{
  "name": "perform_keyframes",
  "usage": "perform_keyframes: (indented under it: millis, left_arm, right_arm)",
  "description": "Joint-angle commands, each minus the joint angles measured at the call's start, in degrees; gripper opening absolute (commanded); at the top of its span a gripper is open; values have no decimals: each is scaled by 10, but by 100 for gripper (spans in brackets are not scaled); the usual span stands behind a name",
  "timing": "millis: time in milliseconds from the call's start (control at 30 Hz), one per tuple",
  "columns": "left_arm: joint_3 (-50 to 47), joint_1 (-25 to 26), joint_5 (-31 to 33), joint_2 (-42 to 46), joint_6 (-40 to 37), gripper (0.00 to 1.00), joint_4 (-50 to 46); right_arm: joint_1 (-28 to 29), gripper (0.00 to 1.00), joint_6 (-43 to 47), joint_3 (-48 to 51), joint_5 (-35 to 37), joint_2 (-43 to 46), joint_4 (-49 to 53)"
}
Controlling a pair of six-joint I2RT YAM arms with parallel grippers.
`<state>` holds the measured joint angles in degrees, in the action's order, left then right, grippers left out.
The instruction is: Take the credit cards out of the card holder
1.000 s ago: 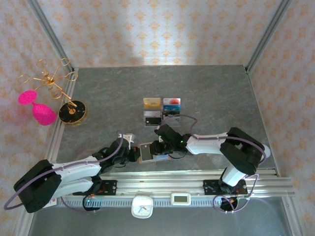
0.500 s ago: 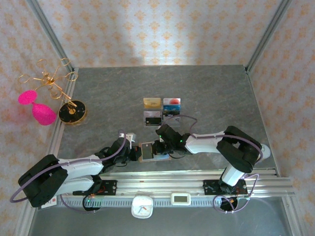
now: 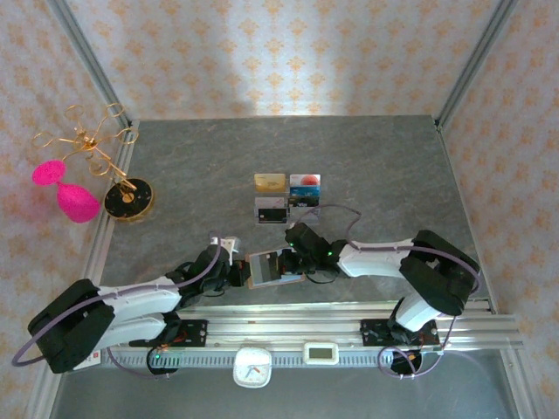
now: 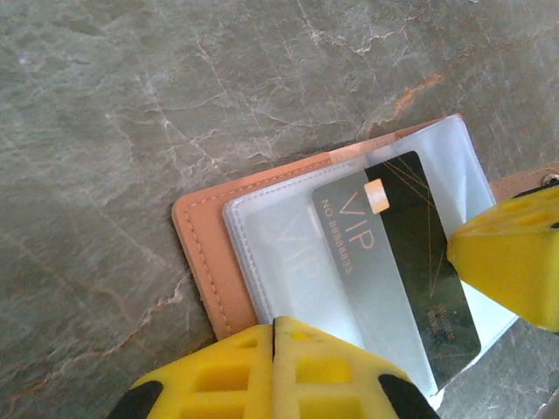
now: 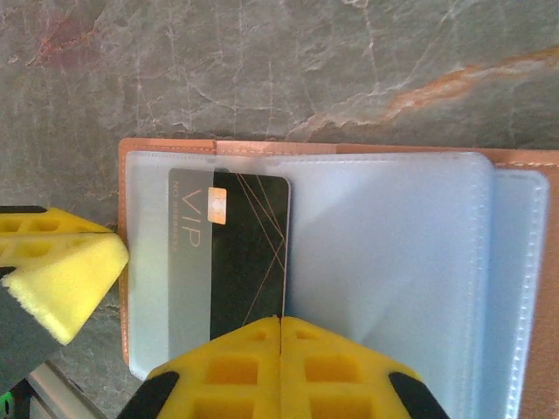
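Observation:
The pinkish-tan card holder (image 3: pixel 265 270) (image 4: pixel 197 251) (image 5: pixel 524 158) lies open near the table's front edge, its clear sleeves up. A black VIP credit card (image 4: pixel 417 234) (image 5: pixel 251 244) sticks halfway out of a sleeve. My right gripper (image 3: pixel 301 260) (image 5: pixel 280 321) is shut on that card's near edge. On the holder's other side my left gripper (image 3: pixel 237 273) (image 4: pixel 274 324) is shut on the edge of the holder's sleeves. Several more credit cards (image 3: pixel 271 183) lie in a neat block farther back on the table.
A gold wire stand (image 3: pixel 92 144) with pink pieces and a black round base (image 3: pixel 129 199) sits at the far left. An aluminium rail (image 3: pixel 349 319) runs along the near edge, with a small white clock (image 3: pixel 254 367) and a white device (image 3: pixel 320 353) below it.
My right gripper closed on the black card and moved right, sliding the card partly out of its sleeve. The holder now lies spread wider. The left gripper stayed shut at the holder's left edge.

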<state>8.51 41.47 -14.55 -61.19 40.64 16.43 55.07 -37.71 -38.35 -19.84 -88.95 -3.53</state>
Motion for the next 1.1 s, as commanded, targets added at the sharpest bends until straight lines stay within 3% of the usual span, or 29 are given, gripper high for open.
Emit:
perform_keyframes:
  millis: [0, 200, 400, 600, 800, 900, 1067]
  left_arm:
    - [20, 2, 3, 34, -2, 0, -24]
    - [57, 46, 7, -18, 1, 0, 21]
    - [55, 49, 7, -97, -4, 0, 58]
    - [45, 48, 17, -111, 1, 0, 42]
    - [38, 48, 2, -146, 1, 0, 53]
    - [41, 49, -8, -158, -5, 0, 53]
    - [32, 48, 4, -133, 0, 0, 42]
  right_arm:
    - [-2, 0, -5, 6, 17, 6, 2]
    - [-1, 0, -2, 5, 8, -1, -10]
    - [-1, 0, -6, 15, 5, 5, -16]
    - [-11, 19, -10, 26, -10, 1, -27]
    - [-13, 22, -7, 26, -52, -18, -64]
    - [-13, 18, -5, 22, -47, -20, -63]
    - [-26, 1, -10, 44, 0, 16, -31]
